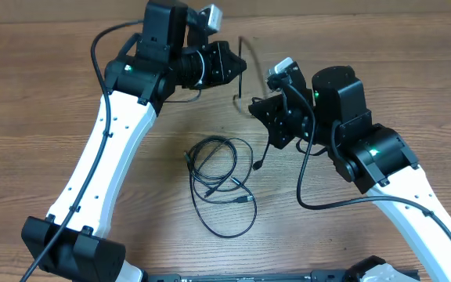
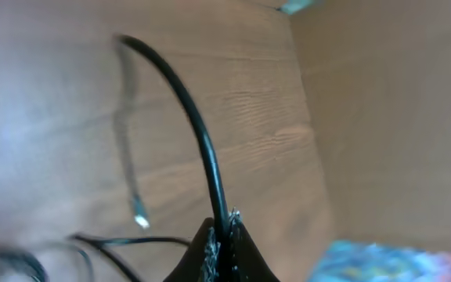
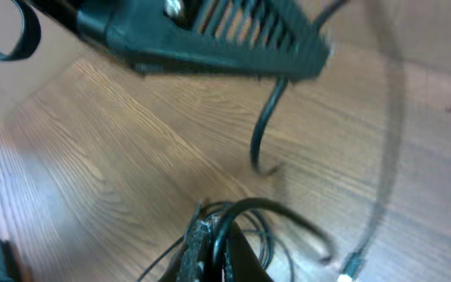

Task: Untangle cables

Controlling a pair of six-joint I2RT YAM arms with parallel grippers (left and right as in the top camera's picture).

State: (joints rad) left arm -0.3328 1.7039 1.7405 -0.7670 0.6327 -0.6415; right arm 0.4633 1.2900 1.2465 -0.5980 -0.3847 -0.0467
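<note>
Several thin black cables lie in a loose coil (image 1: pixel 214 160) on the wooden table between the two arms, a plug end (image 1: pixel 247 201) at its front edge. My left gripper (image 1: pixel 239 67) is shut on one black cable (image 2: pixel 198 133), which arcs up and out of the jaws (image 2: pixel 224 231). In front and to the right, my right gripper (image 1: pixel 255 104) is shut on a black cable (image 3: pixel 288 211) that loops out of its jaws (image 3: pixel 218 239). A plug end (image 1: pixel 257 164) hangs below the right gripper. In the right wrist view the coil lies beneath the fingers.
A cardboard wall (image 2: pixel 390 117) stands along the back of the table. The left gripper's body (image 3: pixel 210 35) hangs close behind the right one. A blue patterned object (image 2: pixel 382 262) lies near the wall.
</note>
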